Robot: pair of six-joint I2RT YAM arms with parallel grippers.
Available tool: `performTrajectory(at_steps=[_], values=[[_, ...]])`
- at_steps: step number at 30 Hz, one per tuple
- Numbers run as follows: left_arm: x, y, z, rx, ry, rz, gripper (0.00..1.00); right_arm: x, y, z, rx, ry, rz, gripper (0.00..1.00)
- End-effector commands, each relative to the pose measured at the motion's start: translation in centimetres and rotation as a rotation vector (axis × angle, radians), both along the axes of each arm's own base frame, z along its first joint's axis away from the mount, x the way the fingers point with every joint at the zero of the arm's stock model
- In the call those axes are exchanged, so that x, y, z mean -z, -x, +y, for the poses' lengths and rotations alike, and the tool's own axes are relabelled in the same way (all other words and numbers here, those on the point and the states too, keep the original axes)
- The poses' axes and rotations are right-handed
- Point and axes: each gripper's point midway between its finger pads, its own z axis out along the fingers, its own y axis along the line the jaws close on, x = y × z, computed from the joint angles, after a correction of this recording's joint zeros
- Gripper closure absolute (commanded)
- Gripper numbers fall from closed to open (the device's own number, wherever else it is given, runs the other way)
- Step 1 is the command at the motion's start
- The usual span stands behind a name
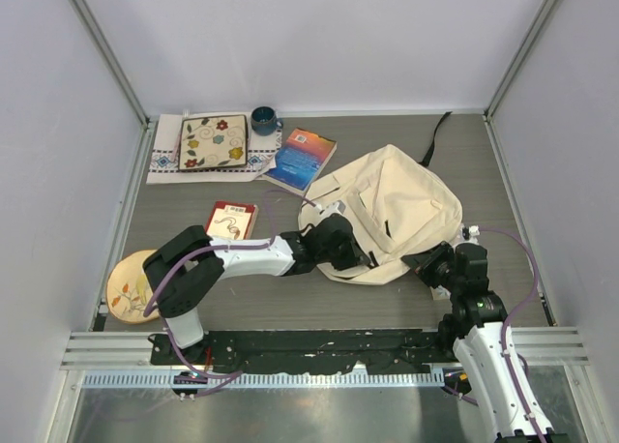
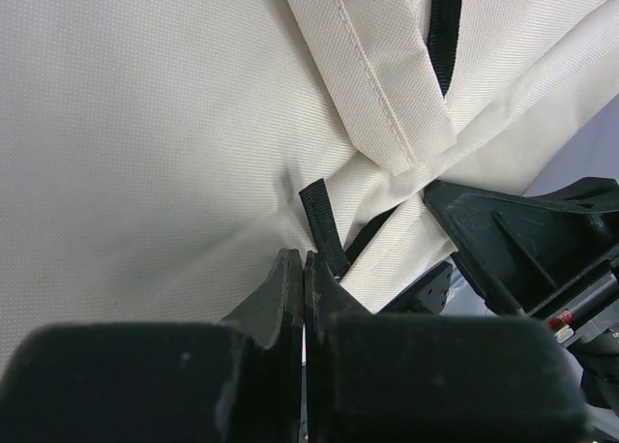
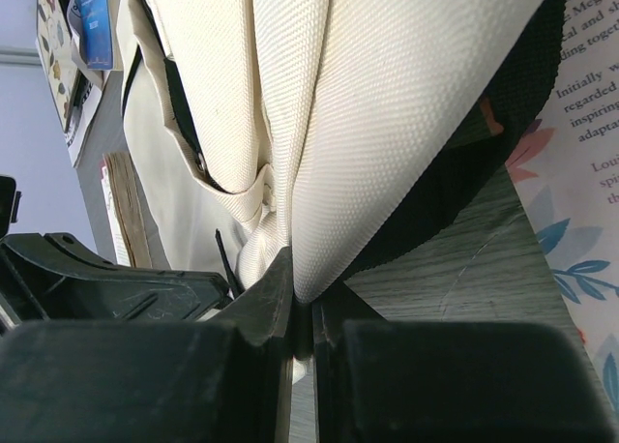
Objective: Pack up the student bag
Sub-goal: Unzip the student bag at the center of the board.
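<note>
Right gripper [image 3: 302, 312] pinches the student bag [image 1: 406, 206] at its near-right edge, fingers pressed together. Left gripper [image 2: 304, 269], also pressed together, sits at its near-left edge; I can't tell if cloth is caught. Bag lies centre-right, just beyond both; small book [image 1: 230, 219] lies left, nearer my left arm.

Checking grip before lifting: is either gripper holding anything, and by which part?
The right gripper pinches the student bag by a fold of fabric at its near edge. The left gripper is shut beside a black tab; a hold cannot be told.
</note>
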Motion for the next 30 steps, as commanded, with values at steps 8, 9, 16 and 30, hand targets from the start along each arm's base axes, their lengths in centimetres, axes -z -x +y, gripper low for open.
performTrajectory(at_steps=[8, 9, 16, 30], values=[[-6.3, 0.5, -3.7, 0.229, 0.119, -0.149, 1.0, -3.0, -2.4, -1.5, 0.079, 0.057, -0.074, 0.99], [-6.5, 0.7, -3.7, 0.258, 0.111, -0.162, 1.0, -3.3, -2.6, -1.7, 0.089, 0.068, -0.075, 0.99], [-7.6, 1.3, -2.7, 0.283, 0.118, -0.205, 1.0, -3.7, -4.4, -3.5, 0.142, 0.177, -0.025, 0.99], [-3.8, 1.9, 2.0, 0.24, -0.044, -0.198, 1.0, -4.7, -6.2, -6.4, 0.222, 0.321, -0.013, 0.99]])
